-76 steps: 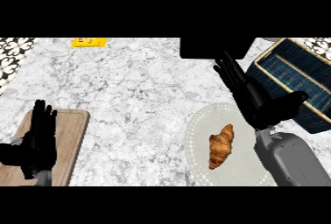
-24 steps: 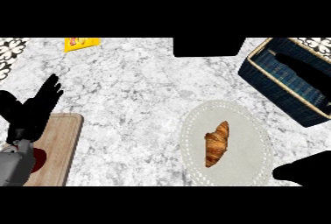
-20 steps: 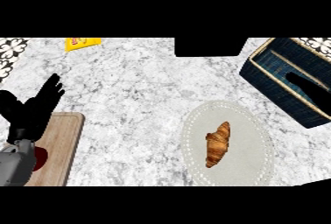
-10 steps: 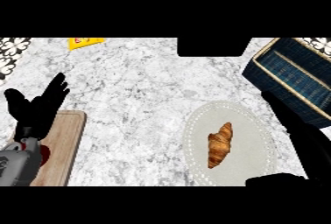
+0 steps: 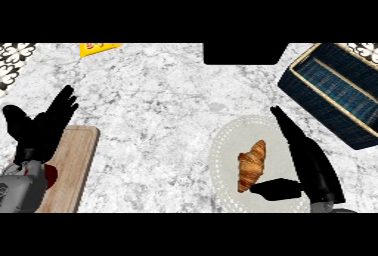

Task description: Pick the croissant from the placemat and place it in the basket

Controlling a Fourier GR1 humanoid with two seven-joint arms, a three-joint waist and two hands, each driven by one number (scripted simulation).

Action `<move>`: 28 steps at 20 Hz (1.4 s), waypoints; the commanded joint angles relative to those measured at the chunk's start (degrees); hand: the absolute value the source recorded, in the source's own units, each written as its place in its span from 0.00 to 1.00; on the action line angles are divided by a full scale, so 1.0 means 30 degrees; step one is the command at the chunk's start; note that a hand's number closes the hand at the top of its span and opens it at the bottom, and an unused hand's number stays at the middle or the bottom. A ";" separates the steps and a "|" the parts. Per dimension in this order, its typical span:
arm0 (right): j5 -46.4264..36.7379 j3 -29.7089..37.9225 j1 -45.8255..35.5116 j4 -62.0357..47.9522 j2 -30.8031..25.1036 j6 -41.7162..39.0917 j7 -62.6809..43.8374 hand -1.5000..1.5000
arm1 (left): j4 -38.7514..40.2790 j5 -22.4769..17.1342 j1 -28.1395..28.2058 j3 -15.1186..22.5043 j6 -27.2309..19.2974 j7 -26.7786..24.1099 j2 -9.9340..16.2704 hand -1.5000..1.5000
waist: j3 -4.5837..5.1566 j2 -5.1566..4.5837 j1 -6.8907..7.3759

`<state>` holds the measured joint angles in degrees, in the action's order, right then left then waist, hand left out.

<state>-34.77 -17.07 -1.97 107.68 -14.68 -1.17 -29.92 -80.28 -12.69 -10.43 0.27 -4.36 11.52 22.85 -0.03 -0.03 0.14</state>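
Observation:
A golden-brown croissant (image 5: pixel 251 165) lies on a pale oval placemat (image 5: pixel 229 150) at the right of the marble counter. My right hand (image 5: pixel 310 165) stands open just right of the croissant, fingers straight and pointing away from me, thumb (image 5: pixel 277 189) stretched toward the croissant's near end. Whether the thumb touches it I cannot tell. The dark blue basket (image 5: pixel 336 92) with a tan rim sits at the far right, beyond the placemat. My left hand (image 5: pixel 44 125) rests open at the left edge, fingers up.
A wooden cutting board (image 5: pixel 74 170) lies at the lower left under my left forearm, with something red (image 5: pixel 50 176) on it. A yellow wedge (image 5: pixel 97 47) sits at the far left. A black object (image 5: pixel 244 52) stands at the back middle.
My right hand has come back into view from the lower right and now stands beside the croissant. The view has shifted slightly. The left hand stays at the left edge.

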 commanded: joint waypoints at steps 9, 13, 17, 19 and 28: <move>-0.1125 0.0763 -0.0714 -0.4107 0.1085 -0.1260 0.1074 0.00 | -0.1195 0.1172 -0.0014 -0.0838 0.0646 0.1107 -0.0833 0.50 | 0.0007 0.0021 -0.0024; -0.1085 0.1079 0.0591 -0.2234 0.0662 -0.1961 0.1667 0.00 | -0.2270 0.1425 0.0180 -0.1109 0.0639 0.2094 -0.1203 0.50 | 0.0007 0.0036 -0.0043; -0.1326 0.1553 0.0902 -0.4538 0.1100 -0.0657 0.4449 0.00 | -0.0833 0.1926 -0.0256 -0.1742 0.1055 0.0933 -0.1504 0.50 | 0.0007 0.0013 -0.0065; -0.0702 0.1148 0.1169 -0.2369 0.1467 -0.2018 0.3124 0.00 | 0.0078 0.1651 0.0241 -0.2462 0.2148 -0.0080 -0.0957 0.50 | 0.0012 0.0022 -0.0081; -0.2324 0.1008 0.0351 -0.3893 0.2176 -0.1904 0.3767 0.00 | 0.0822 0.2535 -0.1094 -0.2666 0.1900 0.0097 -0.1972 0.50 | 0.0011 0.0011 -0.0072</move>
<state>-39.09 -13.62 0.54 96.93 -9.55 -6.90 -17.38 -79.40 -5.58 -11.71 -6.26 0.67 12.06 16.92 0.00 0.01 -0.08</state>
